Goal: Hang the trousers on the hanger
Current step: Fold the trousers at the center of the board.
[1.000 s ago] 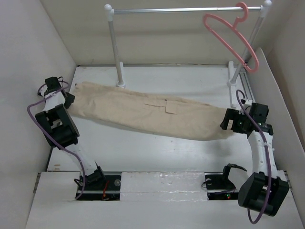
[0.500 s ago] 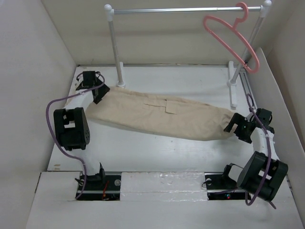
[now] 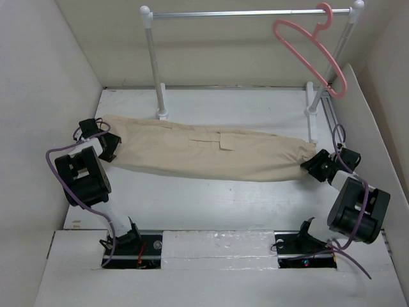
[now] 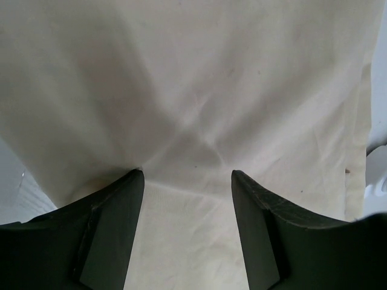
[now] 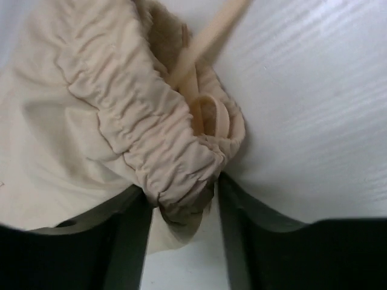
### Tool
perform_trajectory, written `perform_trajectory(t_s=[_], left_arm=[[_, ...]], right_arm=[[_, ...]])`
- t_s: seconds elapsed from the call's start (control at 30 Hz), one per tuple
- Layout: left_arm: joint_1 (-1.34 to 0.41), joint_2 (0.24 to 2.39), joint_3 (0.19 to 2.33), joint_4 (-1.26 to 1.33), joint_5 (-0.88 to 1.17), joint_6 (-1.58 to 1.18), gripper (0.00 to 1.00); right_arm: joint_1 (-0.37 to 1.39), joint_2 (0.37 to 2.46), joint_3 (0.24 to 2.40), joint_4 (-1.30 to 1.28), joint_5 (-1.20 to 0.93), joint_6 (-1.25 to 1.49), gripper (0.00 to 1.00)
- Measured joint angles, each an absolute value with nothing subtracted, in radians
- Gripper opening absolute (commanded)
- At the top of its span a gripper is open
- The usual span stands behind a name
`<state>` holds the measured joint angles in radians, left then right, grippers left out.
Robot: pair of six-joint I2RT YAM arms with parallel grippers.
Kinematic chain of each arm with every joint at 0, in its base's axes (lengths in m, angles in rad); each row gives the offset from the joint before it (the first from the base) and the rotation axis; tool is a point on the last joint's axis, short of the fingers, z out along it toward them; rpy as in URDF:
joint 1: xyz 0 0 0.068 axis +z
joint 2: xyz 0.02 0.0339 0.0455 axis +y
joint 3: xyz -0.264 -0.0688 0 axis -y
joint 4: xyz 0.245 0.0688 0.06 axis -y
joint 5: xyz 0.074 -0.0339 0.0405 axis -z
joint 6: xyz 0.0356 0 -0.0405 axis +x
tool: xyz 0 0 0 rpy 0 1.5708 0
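One trousers [image 3: 204, 153], one hanger [image 3: 310, 54], one rail [image 3: 249, 13]

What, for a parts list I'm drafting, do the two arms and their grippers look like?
The left arm and right arm have blocky black joint housings joined by white links, each trailed by a looping purple cable. The left gripper and right gripper each have two flat, dark, tapering fingers.

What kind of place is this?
Probably a robot practice bench: two robot arms bolted to a white walled table, with a little clothes rail, a pink hanger and trousers.
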<state>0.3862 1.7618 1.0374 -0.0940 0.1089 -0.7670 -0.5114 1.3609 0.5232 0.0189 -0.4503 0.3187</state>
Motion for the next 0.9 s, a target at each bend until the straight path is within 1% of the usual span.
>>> perform_trajectory(t_s=[0.03,0.07,0.17,0.23,0.33,0.47,0.53,0.63,0.77,0.83,0.87,0.9], left_arm=[[0.386,1.755,1.029,-0.095,0.104,-0.767,0.56],[0.386,1.751,1.024,-0.098,0.100,-0.767,0.56],[0.386,1.744,1.014,-0.096,0.091,-0.765,0.55],[0.387,1.718,0.982,-0.086,0.085,-0.765,0.55],[0.386,1.660,0.913,-0.086,0.079,-0.764,0.55],[0.359,1.584,0.839,-0.113,0.078,-0.759,0.54],[0.324,1.544,0.810,-0.131,0.071,-0.749,0.54],[0.235,1.459,0.746,-0.167,0.069,-0.740,0.55],[0.109,1.296,0.643,-0.219,0.113,-0.751,0.56],[0.093,1.211,0.599,-0.244,0.129,-0.753,0.58],[0.105,1.170,0.583,-0.264,0.126,-0.750,0.70],[0.118,1.145,0.579,-0.281,0.121,-0.743,0.73]], right_arm=[[-0.511,1.377,0.519,0.026,-0.455,0.336,0.38],[-0.513,1.396,0.514,0.034,-0.462,0.347,0.24],[-0.521,1.388,0.509,0.005,-0.466,0.349,0.13],[-0.529,1.335,0.514,-0.062,-0.448,0.332,0.12],[-0.532,1.152,0.567,-0.235,-0.383,0.282,0.09],[-0.531,0.924,0.712,-0.360,-0.340,0.236,0.06],[-0.531,0.857,0.797,-0.409,-0.323,0.210,0.05],[-0.534,0.838,0.926,-0.482,-0.299,0.152,0.05],[-0.521,0.866,1.074,-0.587,-0.274,0.081,0.04],[-0.493,0.876,1.131,-0.632,-0.268,0.046,0.03],[-0.474,0.881,1.160,-0.657,-0.269,0.031,0.04],[-0.455,0.884,1.182,-0.671,-0.272,0.019,0.05]])
